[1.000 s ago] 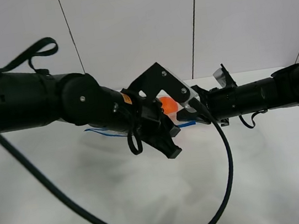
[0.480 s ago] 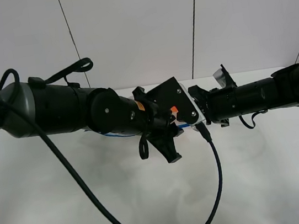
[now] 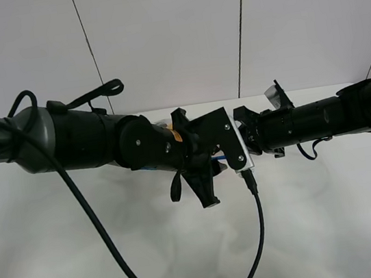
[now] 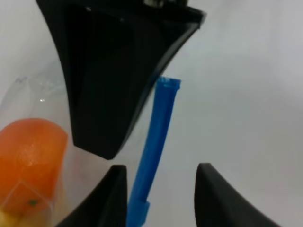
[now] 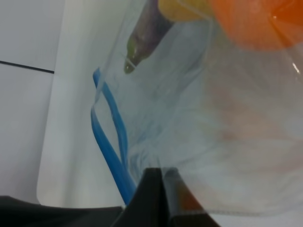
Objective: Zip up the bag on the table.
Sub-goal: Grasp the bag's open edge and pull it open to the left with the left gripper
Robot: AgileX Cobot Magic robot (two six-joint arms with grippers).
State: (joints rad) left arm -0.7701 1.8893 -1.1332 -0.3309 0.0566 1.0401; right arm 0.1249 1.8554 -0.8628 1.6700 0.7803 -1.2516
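Note:
The bag (image 5: 189, 104), clear plastic, lies on the white table (image 3: 336, 228). It holds an orange (image 5: 255, 23), a yellow fruit (image 5: 182, 8) and a small purple eggplant (image 5: 147, 33). In the exterior high view my left arm hides almost all of it. Its blue zipper strip (image 4: 156, 137) runs between the fingers of my open left gripper (image 4: 161, 189), close to one fingertip (image 4: 113, 194). My right gripper (image 5: 158, 198) is shut on the bag's plastic edge beside the blue strip (image 5: 111, 142). Its dark finger (image 4: 109, 71) stands just beyond the strip's end, next to the orange (image 4: 28, 151).
My two arms meet near the table's far middle, the left gripper (image 3: 210, 170) facing the right gripper (image 3: 244, 141). A black cable (image 3: 255, 240) loops down from the left wrist over the table. A panelled white wall (image 3: 164, 38) stands behind.
My left arm has swung lower and turned over the bag, so the orange seen a second ago is now covered in the exterior high view. The right arm has stayed put.

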